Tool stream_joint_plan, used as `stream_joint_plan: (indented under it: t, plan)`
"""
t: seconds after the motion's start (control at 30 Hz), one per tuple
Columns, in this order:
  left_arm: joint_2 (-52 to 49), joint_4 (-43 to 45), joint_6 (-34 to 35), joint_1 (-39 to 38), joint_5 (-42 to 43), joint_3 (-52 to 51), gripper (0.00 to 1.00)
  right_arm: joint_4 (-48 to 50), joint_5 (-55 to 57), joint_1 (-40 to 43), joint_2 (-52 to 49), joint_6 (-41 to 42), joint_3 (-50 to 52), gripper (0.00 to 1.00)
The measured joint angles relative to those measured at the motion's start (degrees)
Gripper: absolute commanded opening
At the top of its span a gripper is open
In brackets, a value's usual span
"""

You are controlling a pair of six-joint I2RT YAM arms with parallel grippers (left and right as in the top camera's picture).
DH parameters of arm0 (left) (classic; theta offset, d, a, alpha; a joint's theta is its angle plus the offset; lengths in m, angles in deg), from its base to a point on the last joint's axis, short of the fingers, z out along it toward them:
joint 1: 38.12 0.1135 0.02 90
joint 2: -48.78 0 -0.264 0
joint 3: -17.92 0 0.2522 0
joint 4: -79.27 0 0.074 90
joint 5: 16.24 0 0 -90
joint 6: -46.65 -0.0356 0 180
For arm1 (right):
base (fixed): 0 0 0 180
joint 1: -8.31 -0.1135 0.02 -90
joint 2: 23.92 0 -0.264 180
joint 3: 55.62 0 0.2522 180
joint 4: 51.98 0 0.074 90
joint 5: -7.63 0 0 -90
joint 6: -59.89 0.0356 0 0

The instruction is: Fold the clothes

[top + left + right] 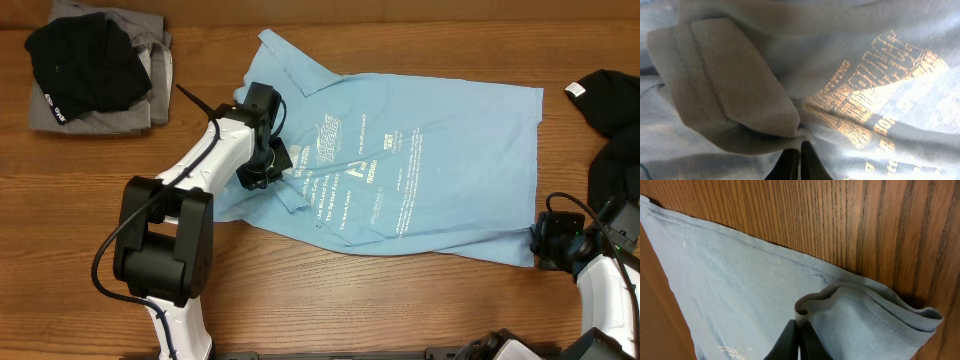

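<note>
Right fingers [794,337] together, clamped on the doubled hem corner of the light-blue T-shirt [450,170] at its near right end. We note bare bench [840,225] just beyond that corner. Left fingers [796,159] farther in, also pinched shut on a bunched fold of the shirt, just beside the turned-over sleeve [715,80] and the lettering [875,85]. The shirt lies spread, print up, mid-bench. Far left: black garment [85,55] atop grey garments [140,110]. Right edge: second black garment [612,98].
</note>
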Motion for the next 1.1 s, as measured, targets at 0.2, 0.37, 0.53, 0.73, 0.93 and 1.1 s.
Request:
stream_joint_plan:
  t: [0.2, 0.37, 0.53, 0.73, 0.93, 1.1]
  plan:
    - [-0.1, -0.5, -1.0, 0.0, 0.0, 0.9, 0.04, -0.2, 0.0, 0.0, 0.0, 0.0, -0.4, 0.04]
    - [-0.2, -1.7, -1.7, 0.0, 0.0, 6.1, 0.04, -1.7, 0.0, 0.0, -0.1, 0.0, -4.4, 0.06]
    - [-0.2, -0.3, -2.3, 0.1, -0.5, 9.9, 0.04, -1.6, 0.4, 0.0, -0.1, -0.2, -7.5, 0.06]
    - [-0.2, 2.3, -2.4, 0.1, -2.2, 10.1, 0.04, -2.2, 1.4, 0.0, -0.1, -0.2, -7.5, 0.05]
    - [-0.2, 5.8, -2.4, 0.1, -3.3, 10.1, 0.04, -2.2, 2.4, 0.0, -0.4, -0.3, -7.5, 0.04]
    - [-0.2, 8.5, -2.4, 0.1, -4.6, 10.1, 0.04, -2.0, 3.2, 0.0, -3.0, -0.4, -7.5, 0.04]
